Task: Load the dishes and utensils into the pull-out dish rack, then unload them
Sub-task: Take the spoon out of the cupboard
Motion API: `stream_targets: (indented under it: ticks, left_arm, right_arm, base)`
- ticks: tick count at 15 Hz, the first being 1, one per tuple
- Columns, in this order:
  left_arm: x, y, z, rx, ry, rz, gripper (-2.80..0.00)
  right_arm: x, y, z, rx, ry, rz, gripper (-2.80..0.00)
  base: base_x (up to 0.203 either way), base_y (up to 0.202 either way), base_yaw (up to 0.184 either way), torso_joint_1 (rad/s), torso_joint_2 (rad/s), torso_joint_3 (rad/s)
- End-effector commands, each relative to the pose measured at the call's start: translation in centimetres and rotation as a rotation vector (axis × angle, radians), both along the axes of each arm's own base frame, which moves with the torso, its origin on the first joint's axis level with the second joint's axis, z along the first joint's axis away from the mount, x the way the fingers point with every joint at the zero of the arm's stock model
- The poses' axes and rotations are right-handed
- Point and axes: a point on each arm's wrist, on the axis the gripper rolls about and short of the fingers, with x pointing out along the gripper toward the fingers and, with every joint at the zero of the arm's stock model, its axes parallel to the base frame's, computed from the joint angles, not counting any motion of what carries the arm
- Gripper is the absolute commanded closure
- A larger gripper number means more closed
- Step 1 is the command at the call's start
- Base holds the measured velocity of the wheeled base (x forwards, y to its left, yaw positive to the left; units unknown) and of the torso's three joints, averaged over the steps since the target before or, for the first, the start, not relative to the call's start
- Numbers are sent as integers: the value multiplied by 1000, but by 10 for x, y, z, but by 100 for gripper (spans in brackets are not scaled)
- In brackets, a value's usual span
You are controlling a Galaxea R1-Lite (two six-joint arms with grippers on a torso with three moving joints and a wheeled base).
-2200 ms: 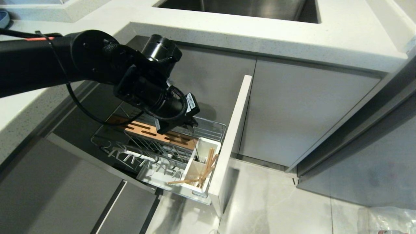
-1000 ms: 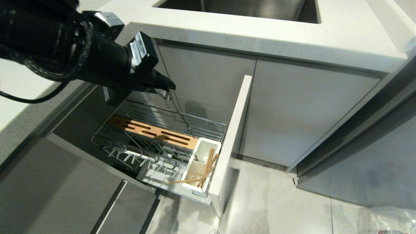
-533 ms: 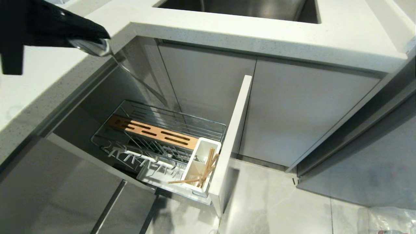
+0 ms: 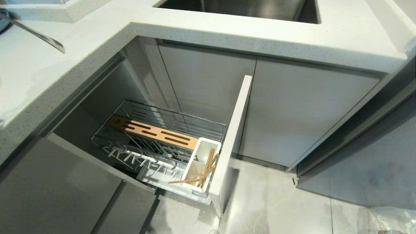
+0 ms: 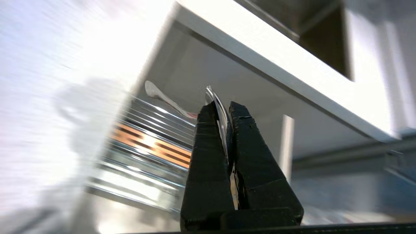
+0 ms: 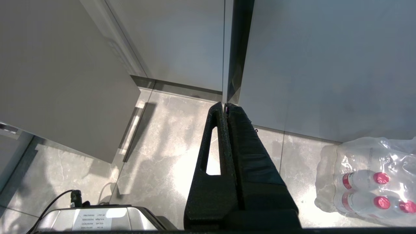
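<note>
A pale kitchen desk point(image 4: 227, 32) with a steel sink point(image 4: 243, 8) fills the top of the head view. Below it, the rack point(image 4: 159, 139) stands pulled out on its white cabinet front point(image 4: 232, 139).

The rack is a chrome wire basket with a slotted bamboo strip point(image 4: 152, 132) lying across it. A white cup point(image 4: 201, 167) sits at the end of the rack, against the cabinet front. The chopsticks point(image 4: 204, 169) stand in the cup; one leans far out over the white tray point(image 4: 156, 174) beside it.

The spoon point(image 4: 35, 34) shows at the far left of the head view, above the desk, its thin handle slanting down toward the rack. In the left wrist view the left claw point(image 5: 222, 109) is clenched on the spoon's bowl end, and the handle sticks out past the fingertips. The rack lies blurred below and beyond it.

The right claw point(image 6: 226, 107) is parked low, pressed together with nothing in it, pointing at the tiled floor point(image 6: 162, 146). A wrapped pack of bottles point(image 6: 367, 185) lies on the floor near it.
</note>
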Motion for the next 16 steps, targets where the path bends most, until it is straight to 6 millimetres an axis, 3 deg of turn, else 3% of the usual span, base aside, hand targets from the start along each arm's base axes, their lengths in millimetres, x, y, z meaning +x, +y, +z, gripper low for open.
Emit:
stream_targets:
  ticks: [1,5,16]
  left_arm:
    - [-14,8,1,35,-37,79,0]
    - [-10,17,-1,187,-28,308,0]
    - [88,57,-13,371,141,841,0]
  right_arm:
    - [0,0,0,0,1,0,0]
    - [0,0,0,0,1,0,0]
    - [0,0,0,0,1,1,0]
  base:
    - [0,0,0,0,0,0]
    - [0,0,0,9,-1,0]
    - [0,0,0,0,0,0]
